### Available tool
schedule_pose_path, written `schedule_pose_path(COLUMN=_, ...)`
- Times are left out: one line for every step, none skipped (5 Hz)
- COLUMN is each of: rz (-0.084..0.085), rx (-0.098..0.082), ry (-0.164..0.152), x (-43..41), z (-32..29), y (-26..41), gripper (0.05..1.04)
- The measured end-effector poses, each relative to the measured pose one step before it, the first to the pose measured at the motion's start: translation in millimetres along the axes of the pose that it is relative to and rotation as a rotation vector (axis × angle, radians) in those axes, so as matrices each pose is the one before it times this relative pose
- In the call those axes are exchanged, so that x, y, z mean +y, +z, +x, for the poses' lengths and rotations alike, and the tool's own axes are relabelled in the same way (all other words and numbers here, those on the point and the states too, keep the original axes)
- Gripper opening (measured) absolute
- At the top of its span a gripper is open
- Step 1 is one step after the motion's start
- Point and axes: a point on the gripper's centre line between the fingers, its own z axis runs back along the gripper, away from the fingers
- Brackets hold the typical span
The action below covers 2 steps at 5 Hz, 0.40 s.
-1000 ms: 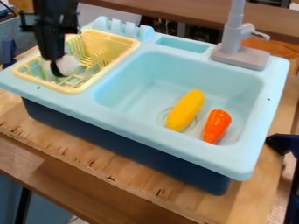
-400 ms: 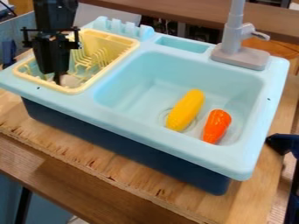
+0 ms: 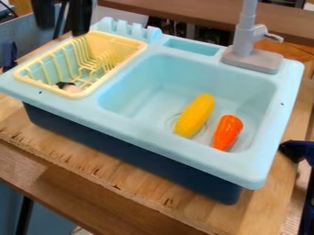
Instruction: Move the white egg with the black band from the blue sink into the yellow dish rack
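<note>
At the top left, above the back of the yellow drying rack (image 3: 127, 58), my gripper (image 3: 62, 24) hangs open, its two dark fingers apart with nothing held between them. A small pale object with a black end (image 3: 71, 87) lies low in the rack's front corner, partly hidden by the rack's rim. In the sink basin (image 3: 147, 94), a yellow corn (image 3: 195, 115) rests beside the drain, and an orange carrot-like piece (image 3: 227, 132) lies to its right, near the front wall.
A grey faucet (image 3: 253, 62) stands at the basin's back right corner. The light blue sink (image 3: 202, 161) sits on a wooden board (image 3: 92, 173). A dark blue object (image 3: 297, 150) is at the right edge.
The gripper dipped into the rack with the pale object, then let go and rose up and back. The pale object now lies in the front corner. The corn and carrot-like piece have not moved.
</note>
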Motion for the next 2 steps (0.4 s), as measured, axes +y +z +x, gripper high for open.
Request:
schedule_pose_path(rz=0.0877, rx=-0.0618, ry=-0.0328, x=-17.17, z=-7.42, y=41.47, gripper=1.000)
schedule_pose_path(rz=-0.0143, rx=-0.0563, ry=-0.0421, x=-20.76, z=-5.79, y=25.19, gripper=1.000)
